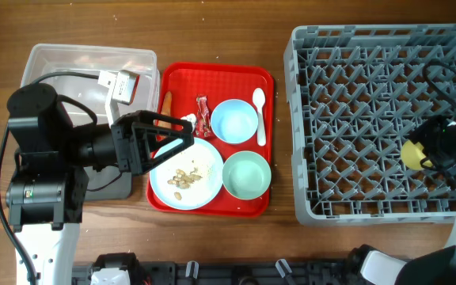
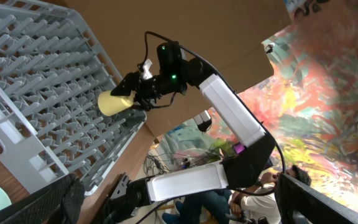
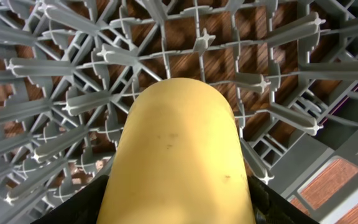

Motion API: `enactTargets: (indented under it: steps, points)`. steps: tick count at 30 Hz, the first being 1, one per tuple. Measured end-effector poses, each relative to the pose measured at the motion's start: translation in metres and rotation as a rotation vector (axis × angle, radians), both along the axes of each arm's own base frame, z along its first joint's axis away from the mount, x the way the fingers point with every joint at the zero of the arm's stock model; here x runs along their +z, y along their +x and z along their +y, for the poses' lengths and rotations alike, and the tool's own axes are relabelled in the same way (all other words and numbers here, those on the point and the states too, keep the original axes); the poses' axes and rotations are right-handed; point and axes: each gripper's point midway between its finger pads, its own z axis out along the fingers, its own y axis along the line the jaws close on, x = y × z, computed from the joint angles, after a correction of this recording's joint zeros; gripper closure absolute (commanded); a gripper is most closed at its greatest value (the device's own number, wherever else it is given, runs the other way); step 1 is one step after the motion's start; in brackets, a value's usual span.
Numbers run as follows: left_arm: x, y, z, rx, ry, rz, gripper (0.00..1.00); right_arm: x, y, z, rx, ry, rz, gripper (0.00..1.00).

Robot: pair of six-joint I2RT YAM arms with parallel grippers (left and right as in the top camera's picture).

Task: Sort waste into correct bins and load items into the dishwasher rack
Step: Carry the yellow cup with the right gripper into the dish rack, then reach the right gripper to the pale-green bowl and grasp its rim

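Note:
My right gripper [image 1: 419, 154] is shut on the small yellow cup [image 1: 410, 153], holding it over the right part of the grey dishwasher rack [image 1: 355, 47]. In the right wrist view the cup [image 3: 179, 137] hangs just above the pegs [image 3: 73, 102]. My left gripper [image 1: 187, 132] is open and empty over the red tray's left side, next to the white tissue [image 1: 188, 119]. The red wrapper [image 1: 203, 113], carrot piece [image 1: 165, 105], blue bowl [image 1: 233, 121], green bowl [image 1: 247, 175], white spoon [image 1: 260, 115] and blue plate [image 1: 200, 190] with beige scraps [image 1: 184, 176] lie on the tray.
The red serving tray [image 1: 269, 79] sits between the bins and the rack. The clear tub [image 1: 77, 63] is at the back left. The black tray [image 1: 111, 188] is mostly hidden under my left arm. The left wrist view shows the rack [image 2: 36, 74] and the cup [image 2: 114, 102].

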Motion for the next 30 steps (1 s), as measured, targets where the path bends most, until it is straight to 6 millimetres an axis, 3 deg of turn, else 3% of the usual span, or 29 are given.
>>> enactTargets:
  steps: [1,2,4,5,7,10,12,14,16,18,22,26,28,30]
  points:
    - [0.0,0.0,0.0,0.0,0.0,0.0,0.0,-0.003,0.0,-0.002,-0.012,0.004,0.01,0.62]
    - [0.0,0.0,0.0,0.0,0.0,0.0,0.0,-0.008,-0.001,-0.004,-0.019,0.012,0.03,0.56]
    - [0.0,0.0,0.0,0.0,0.0,0.0,0.0,-0.021,-0.003,-0.004,-0.025,0.035,0.079,0.04]
    - [0.0,0.0,0.0,0.0,0.0,0.0,0.0,-0.027,-0.003,-0.004,-0.028,0.046,0.098,0.0]
    - [0.0,0.0,0.0,0.0,0.0,0.0,0.0,-0.034,-0.001,-0.002,-0.016,0.07,0.11,0.0]
    - [0.0,0.0,0.0,0.0,0.0,0.0,0.0,-0.022,0.003,0.007,0.034,0.095,0.057,0.0]
    - [0.0,0.0,0.0,0.0,0.0,0.0,0.0,0.02,0.015,0.017,0.097,0.083,-0.11,0.01]
    - [0.0,0.0,0.0,0.0,0.0,0.001,0.0,0.085,0.019,0.032,0.168,0.021,-0.349,0.07]
    - [0.0,0.0,0.0,0.0,0.0,0.002,0.0,0.119,0.012,0.049,0.223,0.001,-0.474,0.12]
    - [0.0,0.0,0.0,0.0,0.0,0.0,0.0,0.139,0.004,0.078,0.33,0.018,-0.554,0.16]
    - [0.0,0.001,0.0,0.005,0.002,0.0,0.0,0.141,0.007,0.137,0.613,0.106,-0.57,0.17]
    - [-0.009,0.013,0.003,0.086,0.033,0.039,0.0,0.131,-0.001,0.217,0.943,0.231,-0.522,0.17]
    - [-0.035,0.024,0.01,0.21,0.106,0.167,0.0,0.12,-0.003,0.245,1.032,0.273,-0.463,0.2]
    - [-0.078,0.031,0.021,0.361,0.256,0.314,0.0,0.101,-0.003,0.269,1.083,0.319,-0.372,0.23]
